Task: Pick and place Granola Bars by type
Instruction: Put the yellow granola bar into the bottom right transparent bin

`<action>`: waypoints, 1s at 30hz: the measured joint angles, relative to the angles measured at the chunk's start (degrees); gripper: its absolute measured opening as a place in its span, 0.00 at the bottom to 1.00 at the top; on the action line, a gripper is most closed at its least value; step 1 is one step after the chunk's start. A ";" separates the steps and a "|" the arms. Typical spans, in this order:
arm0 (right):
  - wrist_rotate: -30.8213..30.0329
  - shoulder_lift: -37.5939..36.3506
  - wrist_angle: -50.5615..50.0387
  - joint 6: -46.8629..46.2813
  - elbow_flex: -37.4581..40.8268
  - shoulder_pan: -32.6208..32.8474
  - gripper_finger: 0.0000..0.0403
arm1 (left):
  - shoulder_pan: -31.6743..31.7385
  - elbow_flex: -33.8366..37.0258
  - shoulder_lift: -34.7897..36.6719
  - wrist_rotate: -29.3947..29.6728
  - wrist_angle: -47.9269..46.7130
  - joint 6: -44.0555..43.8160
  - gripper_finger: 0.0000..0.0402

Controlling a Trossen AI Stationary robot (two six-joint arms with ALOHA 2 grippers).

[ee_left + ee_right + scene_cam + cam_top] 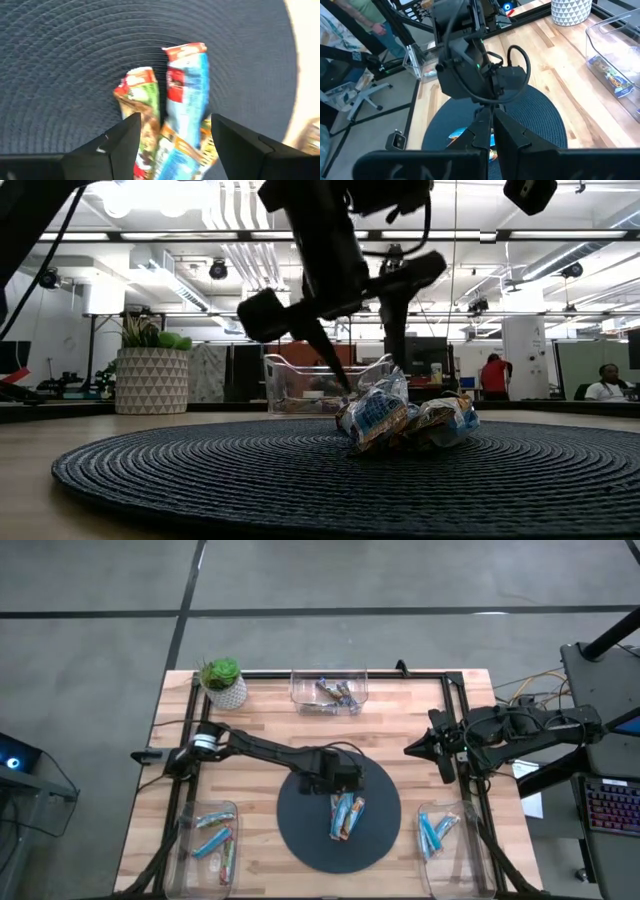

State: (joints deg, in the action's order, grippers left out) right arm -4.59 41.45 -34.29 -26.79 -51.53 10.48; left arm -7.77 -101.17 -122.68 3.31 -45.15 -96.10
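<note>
Two arms: left gripper [341, 790] reaching to frame centre, jaws wide astride granola bars [346, 816] on round mat [300, 830] (nothing gripped); right gripper [412, 750] parked at right edge, jaws closed, empty.

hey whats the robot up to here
It is sorting granola bars by type. The left gripper hangs with open jaws over the last few bars piled on the dark round mat, straddling them but not yet gripping. Three clear bins at the table edges already hold bars. The right gripper waits shut at the table's right edge.
</note>
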 joint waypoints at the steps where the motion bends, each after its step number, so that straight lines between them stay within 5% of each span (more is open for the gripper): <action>1: -0.01 0.00 -0.05 0.02 0.00 0.02 0.03 | 0.02 0.07 -0.23 -0.53 -0.30 0.21 0.55; 11: -0.12 0.00 -0.35 0.24 0.17 -0.02 0.03 | -0.26 -0.49 0.62 -2.82 -6.31 3.14 0.55; 19: -0.10 -0.02 -1.04 0.24 1.05 0.01 0.03 | -1.48 -3.66 0.88 -3.95 -21.05 10.66 0.55; 30: -0.49 0.38 -0.78 -1.66 1.29 0.02 0.03 | -6.26 -6.59 1.09 -1.45 -21.40 19.19 0.55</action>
State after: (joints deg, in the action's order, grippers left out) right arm -5.08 41.83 -35.07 -28.45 -50.24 10.50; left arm -14.03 -107.76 -121.58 1.86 -66.55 -76.90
